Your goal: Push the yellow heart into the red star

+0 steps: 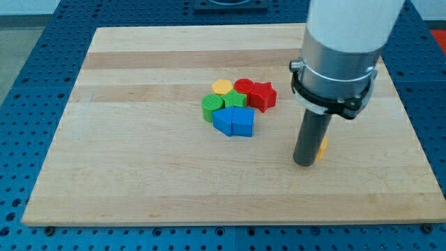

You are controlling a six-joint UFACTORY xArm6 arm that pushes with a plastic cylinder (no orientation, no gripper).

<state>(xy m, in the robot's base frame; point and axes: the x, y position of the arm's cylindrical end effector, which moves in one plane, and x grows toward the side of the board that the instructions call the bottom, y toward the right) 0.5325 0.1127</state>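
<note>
Camera view: a pale wooden tabletop sits on a blue perforated base that shows around all its edges. My tip is planted on the wood, well to the view's right and below the red star. This end effector is a plain dark rod, so nothing spreads or pinches. A sliver of a yellow block peeks out just behind the tip's right side; its shape is mostly hidden. The red star heads a tight cluster: a red block touching its left, a yellow block beyond, two green blocks below those, two blue blocks at the bottom.
</note>
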